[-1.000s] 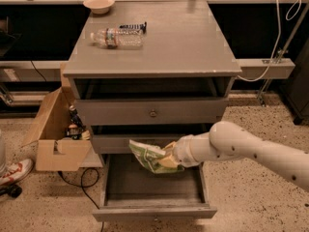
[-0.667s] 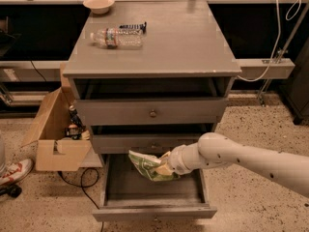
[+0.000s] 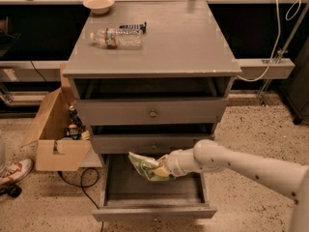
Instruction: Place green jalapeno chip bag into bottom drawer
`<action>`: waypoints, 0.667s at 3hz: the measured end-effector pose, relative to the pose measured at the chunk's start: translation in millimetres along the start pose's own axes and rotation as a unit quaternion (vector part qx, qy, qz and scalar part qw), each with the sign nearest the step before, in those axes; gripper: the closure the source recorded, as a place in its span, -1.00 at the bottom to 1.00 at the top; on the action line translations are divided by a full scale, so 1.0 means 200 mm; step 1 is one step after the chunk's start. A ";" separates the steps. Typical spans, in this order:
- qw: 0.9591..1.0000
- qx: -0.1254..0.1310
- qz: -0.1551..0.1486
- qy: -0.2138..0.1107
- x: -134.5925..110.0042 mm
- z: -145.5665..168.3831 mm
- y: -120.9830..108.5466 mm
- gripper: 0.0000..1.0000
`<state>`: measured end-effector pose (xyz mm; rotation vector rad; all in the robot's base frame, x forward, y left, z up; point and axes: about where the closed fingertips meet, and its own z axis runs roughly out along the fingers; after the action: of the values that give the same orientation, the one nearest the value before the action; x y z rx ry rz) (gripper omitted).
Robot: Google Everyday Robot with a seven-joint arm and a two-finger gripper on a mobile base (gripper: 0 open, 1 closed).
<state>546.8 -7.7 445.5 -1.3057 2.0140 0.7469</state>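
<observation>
One end effector grips chip bag, seemingly above bottom drawer.

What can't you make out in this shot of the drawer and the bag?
Camera view:
- The gripper is over the open bottom drawer; its grip on the green jalapeno chip bag is covered by the bag itself.
- Drawer floor beneath the bag: hidden by bag and gripper.
- Label on the water bottle: too small to read.
- The shoe: cut by the left edge.

Warm overhead light — cabinet top gleamed | bottom drawer lay shadowed | gripper just above it clasped dim-lit green jalapeno chip bag
</observation>
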 end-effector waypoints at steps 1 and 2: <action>1.000 -0.005 0.010 -0.007 0.19 0.30 -0.11 1.00; 0.999 -0.019 0.031 -0.012 0.35 0.57 -0.17 1.00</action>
<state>577.6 23.8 313.9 -1.2544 2.0385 0.8298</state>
